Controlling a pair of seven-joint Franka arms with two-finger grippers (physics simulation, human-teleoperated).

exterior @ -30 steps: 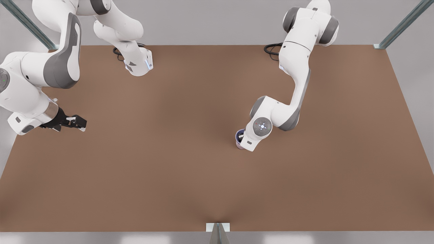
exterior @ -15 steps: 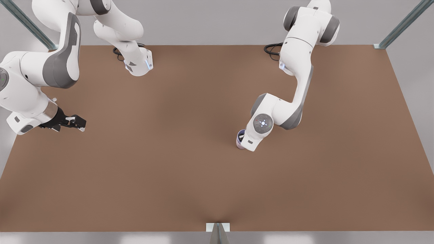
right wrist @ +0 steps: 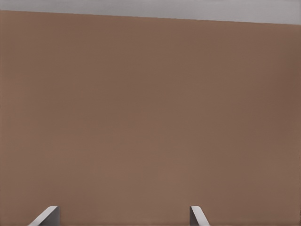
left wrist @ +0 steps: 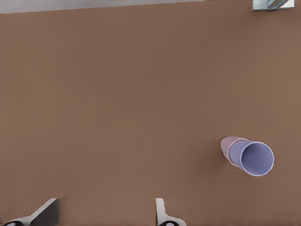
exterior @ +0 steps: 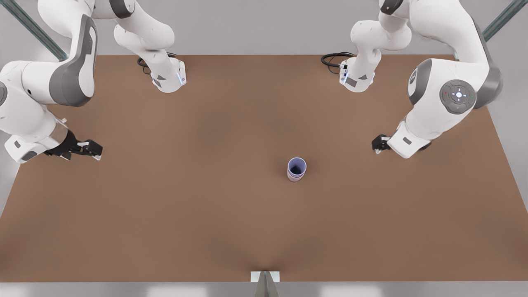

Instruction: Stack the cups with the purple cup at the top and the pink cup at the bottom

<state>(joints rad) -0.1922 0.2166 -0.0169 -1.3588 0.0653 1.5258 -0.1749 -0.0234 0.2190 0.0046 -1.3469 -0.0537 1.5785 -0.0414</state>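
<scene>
The purple cup [exterior: 297,166] sits nested in the pink cup [exterior: 295,178], upright on the brown table a little right of centre in the front view. Only a pink band shows under the lavender rim. The left wrist view shows the purple cup [left wrist: 257,158] with the pink cup [left wrist: 228,148] peeking out behind it. My left gripper [exterior: 377,144] hangs open at the front view's right, well away from the stack, its fingertips [left wrist: 162,215] spread over bare table. My right gripper [exterior: 93,149] waits open at the front view's left, with spread fingertips [right wrist: 47,214] and no cup in its view.
The two arm bases [exterior: 169,80] [exterior: 357,78] stand at the table's far side with black cables [exterior: 332,62]. A metal bracket [exterior: 265,277] sits at the near edge's middle, also the bracket [left wrist: 272,4] in the left wrist view.
My left gripper let go of the purple cup and drew back up and toward the front view's right. The stacked cups stay in place. The right arm only shifted slightly.
</scene>
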